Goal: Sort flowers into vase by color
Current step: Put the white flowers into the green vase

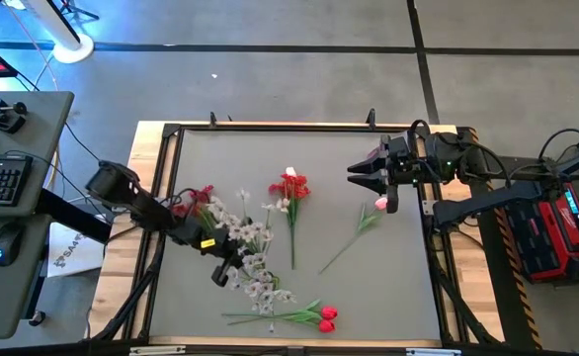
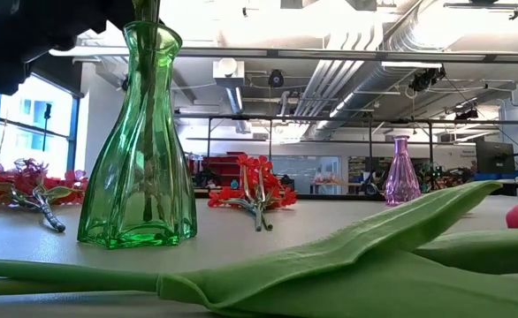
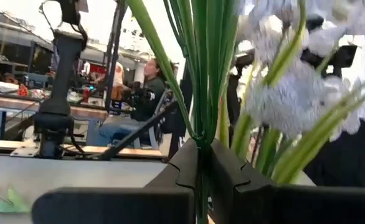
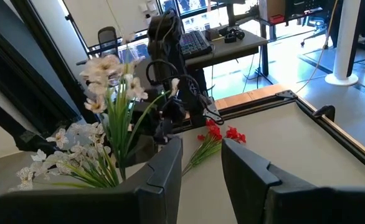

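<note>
Glossy green glass vase (image 2: 140, 150); matt grey table (image 1: 388, 277), wood edge.

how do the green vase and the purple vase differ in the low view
The green vase stands close to the camera and looms large; the purple vase stands far back and looks small. The green vase has stems in its mouth; the purple vase shows none. Both are translucent, upright, narrow-necked and flared at the base.
</note>
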`<state>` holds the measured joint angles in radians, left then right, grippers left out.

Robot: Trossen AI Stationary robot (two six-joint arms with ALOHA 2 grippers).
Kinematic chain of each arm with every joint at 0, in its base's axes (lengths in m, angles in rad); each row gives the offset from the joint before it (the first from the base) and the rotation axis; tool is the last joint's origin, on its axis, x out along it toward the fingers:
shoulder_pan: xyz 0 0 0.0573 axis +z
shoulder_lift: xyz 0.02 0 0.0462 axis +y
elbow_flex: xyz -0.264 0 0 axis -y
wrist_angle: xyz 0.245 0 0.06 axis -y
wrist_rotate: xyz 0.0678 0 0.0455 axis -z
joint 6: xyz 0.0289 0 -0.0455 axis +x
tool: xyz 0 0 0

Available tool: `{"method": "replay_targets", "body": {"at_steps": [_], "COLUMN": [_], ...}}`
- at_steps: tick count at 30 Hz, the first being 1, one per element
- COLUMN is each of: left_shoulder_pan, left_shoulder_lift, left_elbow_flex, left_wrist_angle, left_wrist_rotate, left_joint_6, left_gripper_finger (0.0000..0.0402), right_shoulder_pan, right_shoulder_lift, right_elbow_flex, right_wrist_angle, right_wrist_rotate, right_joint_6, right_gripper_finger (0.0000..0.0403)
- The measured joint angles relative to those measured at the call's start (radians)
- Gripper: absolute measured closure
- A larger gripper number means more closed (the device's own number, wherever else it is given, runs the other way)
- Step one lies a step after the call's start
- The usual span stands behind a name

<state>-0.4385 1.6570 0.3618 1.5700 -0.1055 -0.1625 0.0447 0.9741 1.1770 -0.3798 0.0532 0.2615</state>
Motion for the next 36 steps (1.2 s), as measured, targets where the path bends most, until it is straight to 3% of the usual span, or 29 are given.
{"method": "replay_targets", "body": {"at_steps": [9, 30, 36], "left_shoulder_pan": [0.0, -0.013, -0.013], "left_shoulder_lift": [0.046, 0.057, 0.046], "left_elbow_flex": [0.0, 0.0, 0.0], "left_wrist_angle": [0.0, -0.097, -0.075], "left_wrist_rotate": [0.076, 0.071, 0.07], "left_joint_6": [0.036, -0.012, -0.153], "left_gripper_finger": [0.0383, 0.0226, 0.0206], "right_shoulder_pan": [0.0, 0.0, 0.0], "right_shoulder_lift": [0.0, 0.0, 0.0], "right_elbow_flex": [0.0, 0.0, 0.0], "right_wrist_angle": [0.0, 0.0, 0.0], "right_wrist_rotate": [0.0, 0.0, 0.0], "right_joint_6": [0.0, 0.0, 0.0], "right_gripper_finger": [0.0299, 0.0299, 0.0299]}}
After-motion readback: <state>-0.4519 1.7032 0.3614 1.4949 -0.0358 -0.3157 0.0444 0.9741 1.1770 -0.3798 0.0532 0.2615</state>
